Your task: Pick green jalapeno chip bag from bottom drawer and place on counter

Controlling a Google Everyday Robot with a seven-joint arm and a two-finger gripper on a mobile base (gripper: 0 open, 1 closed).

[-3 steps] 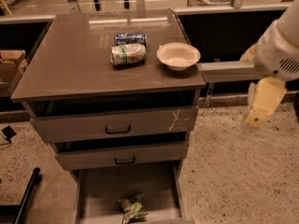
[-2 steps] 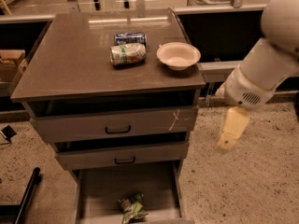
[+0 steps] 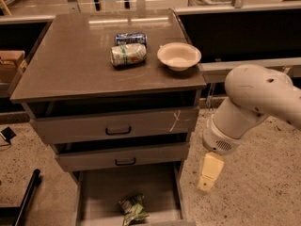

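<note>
The green jalapeno chip bag (image 3: 133, 208) lies crumpled on the grey floor of the bottom drawer (image 3: 101, 192), which is pulled open, near its front. The counter (image 3: 70, 65) is the brown-grey top of the cabinet. My gripper (image 3: 208, 174) hangs from the white arm to the right of the cabinet, outside the bottom drawer and above the speckled floor. It is to the right of the bag and higher, and holds nothing that I can see.
A green-and-white can (image 3: 128, 54), a blue can (image 3: 130, 38) and a white bowl (image 3: 178, 55) sit on the counter's back right part. Two shallower drawers (image 3: 117, 126) stand slightly open above. A black pole (image 3: 26, 197) lies at lower left.
My arm has swung left and down from the far right, bringing the gripper low beside the bottom drawer's right side. The bag and the counter items have not moved.
</note>
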